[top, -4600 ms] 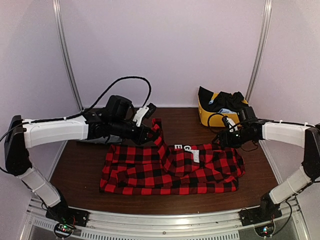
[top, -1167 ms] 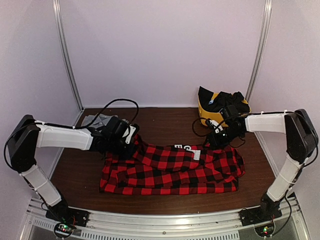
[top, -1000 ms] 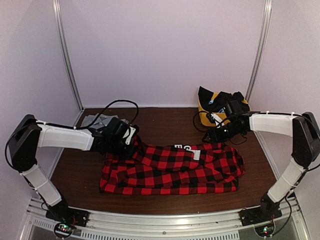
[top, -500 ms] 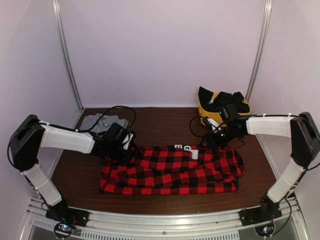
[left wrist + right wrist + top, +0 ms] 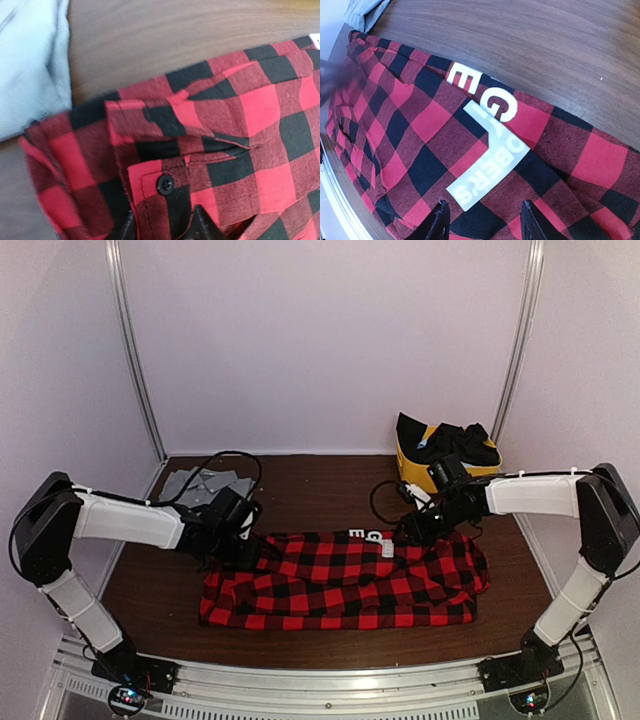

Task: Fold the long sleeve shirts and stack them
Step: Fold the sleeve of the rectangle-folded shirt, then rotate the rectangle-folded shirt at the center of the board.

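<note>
The red-and-black flannel shirt (image 5: 340,580) lies folded into a long band across the table's middle. Its white printed lettering (image 5: 487,170) faces up. My left gripper (image 5: 248,543) sits low at the shirt's upper left corner. In the left wrist view my left gripper (image 5: 162,230) is open, its tips either side of the buttoned cuff (image 5: 165,184), which lies flat on the flannel shirt (image 5: 240,125). My right gripper (image 5: 405,533) hovers at the lettering. The right wrist view shows my right gripper (image 5: 482,220) open just above the lettering, holding nothing. The grey shirt (image 5: 205,483) lies folded at the back left.
A yellow bin (image 5: 420,472) holding dark clothes stands at the back right, just behind the right arm. The grey shirt (image 5: 30,65) lies close to the flannel's left end. Bare brown table (image 5: 320,490) shows behind the flannel, with white walls around.
The left gripper carried the raised sleeve down and left until it lay flat on the shirt. The right gripper shifted a little left to the printed lettering.
</note>
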